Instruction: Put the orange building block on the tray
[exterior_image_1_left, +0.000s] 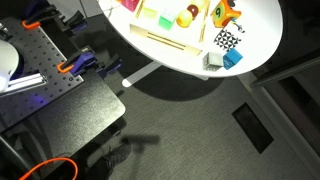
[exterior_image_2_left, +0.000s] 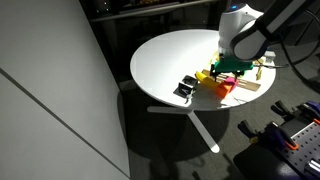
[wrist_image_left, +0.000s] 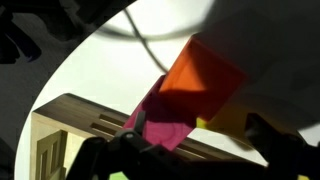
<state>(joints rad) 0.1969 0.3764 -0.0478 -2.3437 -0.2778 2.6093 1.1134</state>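
In an exterior view, the tray (exterior_image_1_left: 160, 42) lies on the white table (exterior_image_1_left: 265, 30). The orange building block (exterior_image_1_left: 226, 12) sits by a pink piece at the tray's edge. Only an exterior view from the opposite side shows the gripper (exterior_image_2_left: 232, 72), low over the cluster of blocks. The wrist view alone shows the block close up: a bright orange, flat face, tilted and shadowed below, overlapping a pink piece (wrist_image_left: 160, 125). I cannot tell whether the dark fingers (wrist_image_left: 105, 160) pinch it.

Round white table (exterior_image_2_left: 170, 60) with wooden tray (exterior_image_1_left: 170, 40), checkered block (exterior_image_1_left: 226, 40), blue cube (exterior_image_1_left: 233, 59), perhaps a grey block (exterior_image_1_left: 213, 62).
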